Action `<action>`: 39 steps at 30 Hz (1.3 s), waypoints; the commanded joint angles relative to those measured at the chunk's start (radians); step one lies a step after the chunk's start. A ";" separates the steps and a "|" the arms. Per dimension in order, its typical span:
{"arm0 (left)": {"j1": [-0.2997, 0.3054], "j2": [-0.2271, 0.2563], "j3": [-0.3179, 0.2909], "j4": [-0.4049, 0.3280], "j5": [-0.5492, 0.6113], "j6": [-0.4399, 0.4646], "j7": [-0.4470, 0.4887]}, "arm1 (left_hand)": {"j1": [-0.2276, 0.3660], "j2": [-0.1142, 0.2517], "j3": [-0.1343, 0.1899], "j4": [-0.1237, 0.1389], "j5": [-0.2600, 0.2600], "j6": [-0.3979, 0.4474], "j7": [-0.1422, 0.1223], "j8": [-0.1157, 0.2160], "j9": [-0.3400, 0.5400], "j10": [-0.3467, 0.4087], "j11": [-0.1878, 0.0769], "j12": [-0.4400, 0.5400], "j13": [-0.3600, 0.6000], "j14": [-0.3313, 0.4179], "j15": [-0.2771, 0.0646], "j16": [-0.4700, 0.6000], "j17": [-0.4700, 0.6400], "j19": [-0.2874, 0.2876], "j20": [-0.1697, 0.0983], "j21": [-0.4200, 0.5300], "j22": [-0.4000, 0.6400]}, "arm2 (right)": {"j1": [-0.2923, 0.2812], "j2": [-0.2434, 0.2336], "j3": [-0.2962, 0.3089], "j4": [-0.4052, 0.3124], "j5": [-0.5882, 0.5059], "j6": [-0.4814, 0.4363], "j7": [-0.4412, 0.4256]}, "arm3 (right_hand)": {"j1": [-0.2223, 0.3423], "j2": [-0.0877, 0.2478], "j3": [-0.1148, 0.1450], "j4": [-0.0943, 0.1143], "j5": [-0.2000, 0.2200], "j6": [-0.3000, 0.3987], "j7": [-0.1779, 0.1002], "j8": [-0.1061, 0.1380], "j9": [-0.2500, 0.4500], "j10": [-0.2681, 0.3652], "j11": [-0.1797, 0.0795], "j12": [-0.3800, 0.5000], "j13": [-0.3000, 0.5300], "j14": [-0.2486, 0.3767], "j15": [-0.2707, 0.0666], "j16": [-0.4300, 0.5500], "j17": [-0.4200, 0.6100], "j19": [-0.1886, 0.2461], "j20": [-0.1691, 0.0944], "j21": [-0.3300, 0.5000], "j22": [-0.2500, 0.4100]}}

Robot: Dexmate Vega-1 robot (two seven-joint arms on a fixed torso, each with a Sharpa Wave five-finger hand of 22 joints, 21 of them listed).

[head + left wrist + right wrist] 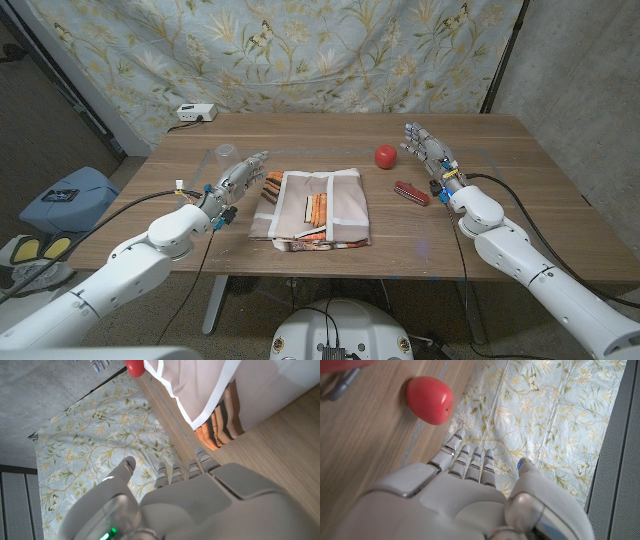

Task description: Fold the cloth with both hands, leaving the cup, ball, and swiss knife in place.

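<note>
Fingers (256, 161) of the left hand (236, 180): straight, slightly apart, clamped on nothing, tips just beside the left edge of the beige cloth with white bands and orange stripes (312, 205); cannot tell whether touching. Fingers (413, 134) of the right hand (430, 152): likewise spread and empty, raised near the round red ball (385, 156), well apart from the cloth's right edge. Judged step: getting both hands to the cloth for a fold, though already lying doubled, so probably one fold left. To do it well: slide the left fingers under the near-left corner, bring the right hand across low, passing between the ball and the red oblong swiss knife (411, 192) without nudging either; pinch matching corners, lift together, lay the edge over evenly, keep the clear plastic cup (225, 152) beyond the left hand undisturbed. Counted on the wooden surface (530, 190): one cloth, one ball, one swiss knife, one cup, one small white box (195, 113) at the far edge, two hands.
</note>
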 commanded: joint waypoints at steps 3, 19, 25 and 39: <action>0.079 0.106 -0.078 -0.102 -0.015 0.098 -0.006 | 0.012 0.001 0.002 -0.013 0.009 -0.003 -0.007 -0.001 0.002 -0.004 0.015 -0.001 0.003 -0.002 0.010 -0.002 0.005 -0.004 0.012 -0.003 0.003 | 0.041 0.003 -0.016 0.029 -0.016 0.003 0.025 | 0.003 -0.004 0.002 -0.006 0.003 0.004 0.002 0.002 0.002 -0.004 -0.002 0.002 0.004 -0.004 -0.010 0.008 0.000 0.001 -0.030 0.002 0.005; 0.138 0.259 -0.148 -0.191 0.024 0.212 -0.078 | 0.001 -0.002 -0.013 -0.011 0.008 -0.012 -0.005 -0.003 0.002 -0.016 0.015 -0.006 0.003 -0.021 0.013 -0.003 0.009 -0.016 0.015 -0.007 0.004 | 0.053 0.002 -0.020 0.035 -0.028 0.006 0.025 | 0.001 -0.004 0.003 -0.011 0.002 0.004 0.003 0.002 0.001 -0.005 -0.001 0.002 0.003 -0.006 -0.011 0.009 -0.003 -0.001 -0.031 0.001 0.005; 0.225 0.320 -0.213 -0.247 0.074 0.255 -0.089 | -0.011 -0.003 -0.022 -0.003 0.006 -0.008 -0.009 0.000 0.002 -0.011 0.009 -0.004 0.003 -0.019 0.008 0.001 0.012 -0.014 0.012 -0.005 0.005 | 0.040 -0.009 -0.010 0.024 -0.037 0.020 0.017 | 0.000 -0.004 0.003 -0.013 0.002 0.003 0.004 0.001 0.001 -0.006 -0.002 0.002 0.003 -0.009 -0.011 0.010 -0.003 -0.003 -0.032 0.001 0.005; 0.324 0.327 -0.319 -0.294 0.166 0.316 -0.185 | -0.035 0.003 -0.037 0.019 0.004 -0.002 -0.010 0.002 0.003 -0.011 0.001 -0.004 0.004 -0.036 -0.001 0.000 0.017 -0.030 0.007 -0.009 0.006 | 0.005 -0.016 0.004 -0.003 -0.053 0.037 -0.013 | -0.007 -0.004 0.002 -0.015 0.001 0.003 0.003 0.002 0.001 -0.009 0.000 0.002 0.003 -0.012 -0.009 0.011 -0.004 -0.007 -0.030 0.000 0.005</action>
